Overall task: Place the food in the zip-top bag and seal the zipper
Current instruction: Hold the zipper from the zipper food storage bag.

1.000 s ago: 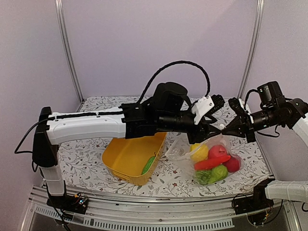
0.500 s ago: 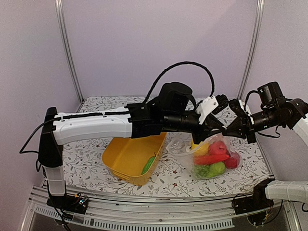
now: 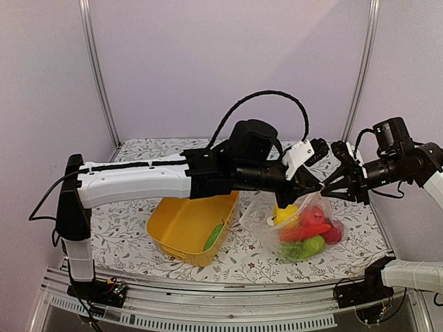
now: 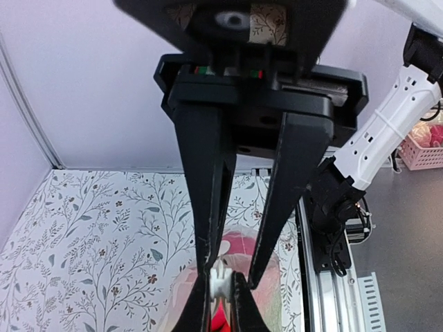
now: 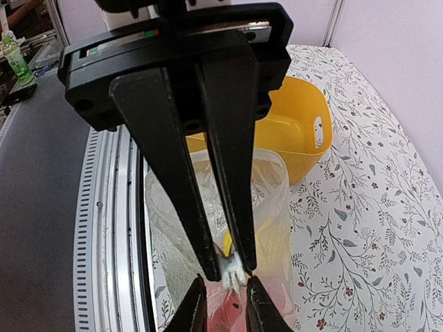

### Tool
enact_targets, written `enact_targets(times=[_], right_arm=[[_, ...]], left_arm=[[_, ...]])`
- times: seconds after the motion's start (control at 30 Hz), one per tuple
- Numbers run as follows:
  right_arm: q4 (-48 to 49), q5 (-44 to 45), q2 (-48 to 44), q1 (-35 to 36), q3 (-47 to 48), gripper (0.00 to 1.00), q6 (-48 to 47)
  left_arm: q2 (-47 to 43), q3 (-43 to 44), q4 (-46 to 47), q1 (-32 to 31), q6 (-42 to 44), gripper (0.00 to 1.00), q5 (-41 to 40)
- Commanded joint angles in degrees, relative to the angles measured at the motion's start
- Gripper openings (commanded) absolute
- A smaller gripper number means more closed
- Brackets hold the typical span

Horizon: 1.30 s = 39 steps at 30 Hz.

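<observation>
The zip-top bag [image 3: 266, 207] hangs off the table under both grippers. Inside are a yellow fruit [image 3: 285, 214], a red fruit [image 3: 315, 216], a red chili [image 3: 304, 230] and greens [image 3: 308, 246]. My right gripper [image 3: 327, 188] is part open at the white zipper slider [image 5: 233, 268] at the bag's right end. My left gripper [image 3: 315, 185] reaches in from the left. Its jaws are shut on the slider, tips against the right fingertips. The bag's mouth [image 5: 277, 166] gapes open towards the basket. One green food piece [image 3: 213, 237] lies in the yellow basket [image 3: 181, 220].
The yellow basket [image 5: 299, 131] stands left of the bag, under my left arm. The table's near metal rail [image 3: 208, 315] and the right arm's base [image 3: 363, 290] lie in front. Frame posts [image 3: 97, 69] stand at the back corners.
My left gripper has moved right until its tips meet the right gripper at the slider. The bag and its food have hardly moved. The right gripper has hardly moved.
</observation>
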Motion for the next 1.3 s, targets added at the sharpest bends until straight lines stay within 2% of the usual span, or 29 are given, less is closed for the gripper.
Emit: enact_targets(times=[0.0,0.1,0.37,0.47,0.53,0.67,0.73,0.83,0.97,1.13,1.27], right_arm=[[0.9,-0.9,-0.2,0.3,0.9,0.17,0.5],[0.7,-1.3,0.5,0.3,0.6,0.14,0.5],[1.5,-0.1,1.2,0.3,-1.0,0.24,0.6],[1.8,-0.3,1.7,0.3,-1.3,0.15,0.6],[2.2,-0.1,1.9,0.3,-1.3,0.14,0.8],[2.9,0.8,2.1,0.3,-1.5,0.28,1.2],[2.9,0.9,2.1,0.3,-1.6,0.28,1.2],[3.0,0.9,2.2,0.3,-2.0,0.25,1.2],[3.1,1.1,2.3,0.4,-2.7,0.09,1.1],[3.6,0.7,2.0,0.3,-2.4,0.0,1.3],[4.2,0.4,1.2,0.3,-1.6,0.0,2.0]], left_arm=[[-0.6,0.7,-0.3,0.2,0.7,0.0,-0.5],[-1.0,0.3,-0.4,0.2,0.7,0.0,-0.5],[-2.4,-1.1,0.7,0.2,0.6,0.0,-0.1],[-2.6,-1.3,0.7,0.2,0.6,0.0,-0.4],[-2.6,-1.3,0.6,0.2,0.7,0.0,-0.6],[-2.8,-1.4,0.5,0.1,0.7,0.0,-0.7],[-2.9,-1.5,0.6,0.1,0.7,0.0,-0.7],[-3.1,-1.6,0.7,0.2,0.7,0.0,-1.0],[-3.1,-1.9,0.8,0.2,0.7,0.0,-1.1],[-3.3,-1.8,0.6,0.2,1.1,0.0,-1.6],[-2.9,-1.5,-0.4,0.1,1.0,0.18,-1.9]])
